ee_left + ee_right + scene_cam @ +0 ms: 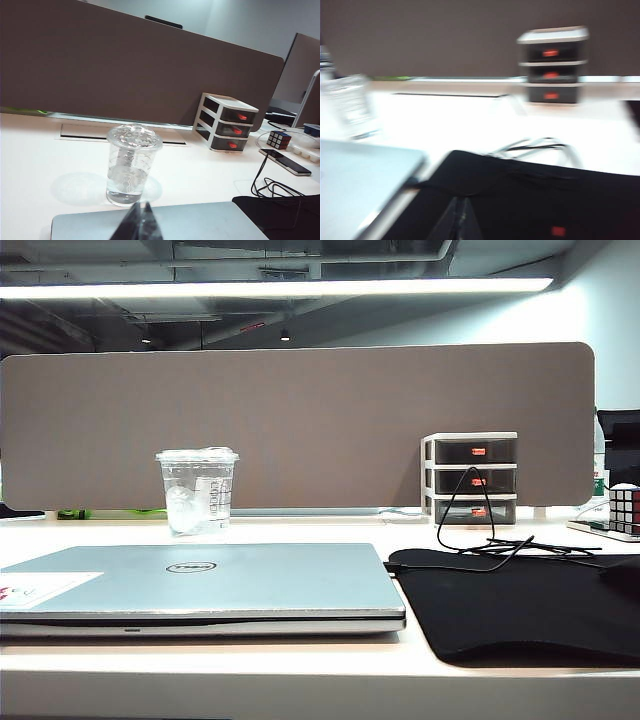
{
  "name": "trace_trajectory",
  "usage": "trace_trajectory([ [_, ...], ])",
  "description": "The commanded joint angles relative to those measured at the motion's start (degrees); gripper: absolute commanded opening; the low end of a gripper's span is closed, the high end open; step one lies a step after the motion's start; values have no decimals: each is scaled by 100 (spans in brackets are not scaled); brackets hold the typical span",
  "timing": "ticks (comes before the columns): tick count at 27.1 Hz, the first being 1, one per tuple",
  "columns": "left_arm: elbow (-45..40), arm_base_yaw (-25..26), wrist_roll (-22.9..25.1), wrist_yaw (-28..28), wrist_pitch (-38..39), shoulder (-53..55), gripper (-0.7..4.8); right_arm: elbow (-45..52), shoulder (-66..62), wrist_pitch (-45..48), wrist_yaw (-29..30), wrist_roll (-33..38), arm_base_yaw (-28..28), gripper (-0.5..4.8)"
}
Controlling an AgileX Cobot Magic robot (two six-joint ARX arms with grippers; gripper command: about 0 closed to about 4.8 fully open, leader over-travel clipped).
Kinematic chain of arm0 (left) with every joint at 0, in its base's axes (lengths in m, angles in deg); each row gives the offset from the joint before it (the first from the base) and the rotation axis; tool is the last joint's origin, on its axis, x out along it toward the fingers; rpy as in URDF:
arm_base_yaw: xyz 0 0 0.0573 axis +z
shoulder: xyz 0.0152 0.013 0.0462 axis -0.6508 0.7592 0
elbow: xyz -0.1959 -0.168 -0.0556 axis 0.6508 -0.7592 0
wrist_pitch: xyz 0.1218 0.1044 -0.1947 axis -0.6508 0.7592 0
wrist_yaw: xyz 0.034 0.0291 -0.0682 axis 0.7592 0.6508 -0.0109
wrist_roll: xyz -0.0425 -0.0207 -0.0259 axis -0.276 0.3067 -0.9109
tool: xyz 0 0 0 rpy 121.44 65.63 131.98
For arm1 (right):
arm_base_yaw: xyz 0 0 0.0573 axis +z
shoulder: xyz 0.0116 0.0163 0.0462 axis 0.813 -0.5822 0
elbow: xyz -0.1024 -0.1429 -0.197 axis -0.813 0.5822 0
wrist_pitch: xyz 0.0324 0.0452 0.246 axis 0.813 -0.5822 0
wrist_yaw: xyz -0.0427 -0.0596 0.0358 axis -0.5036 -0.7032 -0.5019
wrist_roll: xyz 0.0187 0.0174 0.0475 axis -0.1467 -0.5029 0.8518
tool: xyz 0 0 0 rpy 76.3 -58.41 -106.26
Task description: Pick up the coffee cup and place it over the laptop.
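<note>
Currently: coffee cup (198,490) upright on the white desk (320,530), behind the closed laptop (200,585) — not on it.

Cup stands apart from the laptop's far edge, lid on, in front of the brown partition (300,420). Black mouse mat (520,605) lies just right of the laptop, with a black cable (500,540) trailing over its back edge; a small three-drawer unit (470,478) sits beyond it. Left gripper (141,225) hangs above the laptop's rear edge, pointing toward the cup, jaws pressed together, holding nothing. Right gripper (460,222) hangs over the mouse mat — picture blurred, its tips seem to meet, nothing between them. Neither arm shows in the exterior view.
</note>
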Motion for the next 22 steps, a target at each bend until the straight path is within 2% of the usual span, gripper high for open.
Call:
trace_trajectory([
  [1, 22, 11, -291, -52, 85, 2, -2, 28, 11, 63, 1447, 72, 2, -6],
  [3, 22, 11, -476, 0, 409, 4, -1, 28, 11, 66, 2044, 70, 2, -5],
  [5, 22, 11, -358, 0, 575, 7, 6, 28, 11, 63, 2179, 70, 2, -5],
  [6, 22, 11, -214, 28, 610, 22, 44, 28, 11, 61, 2199, 70, 2, -5],
  [7, 22, 11, -39, 269, 638, 81, 138, 28, 11, 66, 2236, 70, 2, -5],
  [8, 22, 13, -59, 393, 625, 192, 236, 28, 11, 66, 2238, 70, 2, -5],
  [9, 22, 13, -57, 387, 564, 289, 279, 28, 11, 66, 2243, 70, 2, -5],
  [10, 22, 9, -59, 352, 433, 455, 294, 28, 11, 66, 2282, 70, 2, -5],
  [14, 39, 9, -39, 208, -216, 831, 294, 28, 11, 68, 2297, 70, 2, -5],
  [19, 149, 13, 284, 509, -595, 1587, 293, 28, 11, 70, 2409, 70, 4, -5],
  [22, 146, 9, 455, 363, -1421, 2511, 314, 28, 11, 74, 2430, 70, 4, -5],
])
